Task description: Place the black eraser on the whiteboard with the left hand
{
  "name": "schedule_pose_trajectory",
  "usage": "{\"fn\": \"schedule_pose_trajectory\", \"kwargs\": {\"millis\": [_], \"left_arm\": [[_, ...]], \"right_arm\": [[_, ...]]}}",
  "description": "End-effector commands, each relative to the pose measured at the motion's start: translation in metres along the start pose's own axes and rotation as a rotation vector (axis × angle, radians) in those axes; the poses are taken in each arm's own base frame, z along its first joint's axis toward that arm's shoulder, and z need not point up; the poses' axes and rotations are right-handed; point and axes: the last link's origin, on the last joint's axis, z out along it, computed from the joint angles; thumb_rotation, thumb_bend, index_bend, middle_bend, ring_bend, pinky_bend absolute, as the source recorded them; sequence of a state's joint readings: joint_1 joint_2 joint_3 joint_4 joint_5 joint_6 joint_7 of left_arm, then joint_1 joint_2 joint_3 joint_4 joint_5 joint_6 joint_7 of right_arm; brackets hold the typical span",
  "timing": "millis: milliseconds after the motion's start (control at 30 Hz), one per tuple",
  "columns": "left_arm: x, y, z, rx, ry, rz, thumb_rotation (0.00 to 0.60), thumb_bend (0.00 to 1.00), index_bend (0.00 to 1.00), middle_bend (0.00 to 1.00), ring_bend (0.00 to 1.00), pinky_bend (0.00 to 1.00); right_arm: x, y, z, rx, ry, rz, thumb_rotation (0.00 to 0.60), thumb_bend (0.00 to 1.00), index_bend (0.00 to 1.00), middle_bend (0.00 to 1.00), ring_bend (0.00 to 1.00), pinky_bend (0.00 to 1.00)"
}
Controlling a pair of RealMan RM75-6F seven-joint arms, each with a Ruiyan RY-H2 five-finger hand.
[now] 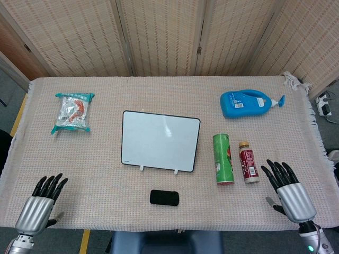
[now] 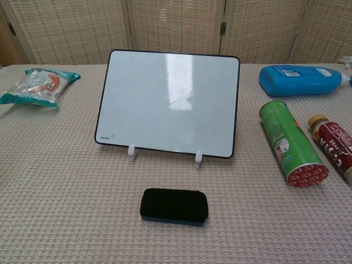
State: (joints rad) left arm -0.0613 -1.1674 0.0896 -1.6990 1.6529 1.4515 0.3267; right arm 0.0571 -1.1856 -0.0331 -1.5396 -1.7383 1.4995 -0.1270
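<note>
The black eraser lies flat on the cloth near the table's front edge, just in front of the whiteboard. The black-framed whiteboard sits at the table's middle, propped on two small white feet. My left hand hovers at the front left corner, fingers spread and holding nothing, well left of the eraser. At the front right corner my right hand hovers the same way, fingers apart and empty. Neither hand shows in the chest view.
A snack bag lies at the left. Right of the whiteboard lie a green can and a small red bottle. A blue detergent bottle lies at the back right.
</note>
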Motion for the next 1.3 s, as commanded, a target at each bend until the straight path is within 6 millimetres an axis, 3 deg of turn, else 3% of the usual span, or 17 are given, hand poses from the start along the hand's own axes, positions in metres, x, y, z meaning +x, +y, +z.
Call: {"fn": "schedule_pose_trajectory", "kwargs": {"millis": [33,167,233,300,367,433,567,733,900,1300], "left_arm": [[0.000,0.000,0.001,-0.001,-0.009,-0.004,0.600,0.24,0.00,0.00,0.00,0.00],[-0.001,0.006,0.001,-0.045,-0.007,-0.022,0.600,0.24,0.00,0.00,0.00,0.00],[-0.003,0.011,0.002,-0.074,0.009,-0.029,0.600,0.24,0.00,0.10,0.04,0.09],[-0.005,0.017,0.006,-0.098,0.049,-0.017,0.600,0.24,0.01,0.37,0.22,0.37],[-0.007,0.024,0.011,-0.114,0.077,-0.025,0.600,0.24,0.07,0.78,0.57,0.76],[-0.008,0.032,0.021,-0.120,0.081,-0.075,0.600,0.24,0.18,0.98,0.82,0.96],[-0.008,0.046,0.036,-0.134,0.019,-0.084,0.600,0.24,0.30,1.00,0.98,1.00],[-0.010,0.077,0.046,-0.184,-0.096,-0.098,0.600,0.24,0.29,1.00,0.99,1.00],[-0.017,0.108,0.062,-0.184,-0.154,-0.221,0.600,0.24,0.29,1.00,1.00,1.00],[-0.028,0.163,0.093,-0.198,-0.237,-0.229,0.600,0.28,0.30,1.00,1.00,1.00]], "right_arm": [[0.000,0.000,0.000,-0.003,-0.001,0.000,0.600,0.27,0.00,0.00,0.01,0.05],[0.002,0.000,-0.003,0.000,0.013,0.003,0.600,0.27,0.00,0.00,0.01,0.05],[0.003,0.000,-0.005,0.000,0.020,0.002,0.600,0.27,0.00,0.00,0.02,0.05],[0.004,-0.001,-0.006,0.000,0.027,0.001,0.600,0.27,0.00,0.00,0.02,0.05],[0.003,-0.001,-0.006,-0.008,0.034,-0.005,0.600,0.27,0.00,0.00,0.02,0.05],[0.002,-0.002,-0.006,-0.015,0.038,-0.012,0.600,0.27,0.00,0.00,0.02,0.05],[0.001,-0.003,-0.005,-0.016,0.038,-0.010,0.600,0.27,0.00,0.00,0.03,0.05],[0.000,-0.003,-0.004,-0.015,0.026,-0.010,0.600,0.27,0.00,0.00,0.03,0.05],[0.000,-0.003,-0.005,-0.011,0.028,-0.013,0.600,0.27,0.00,0.00,0.04,0.05],[0.002,-0.001,-0.006,-0.015,0.039,0.000,0.600,0.27,0.00,0.00,0.04,0.05]]}}
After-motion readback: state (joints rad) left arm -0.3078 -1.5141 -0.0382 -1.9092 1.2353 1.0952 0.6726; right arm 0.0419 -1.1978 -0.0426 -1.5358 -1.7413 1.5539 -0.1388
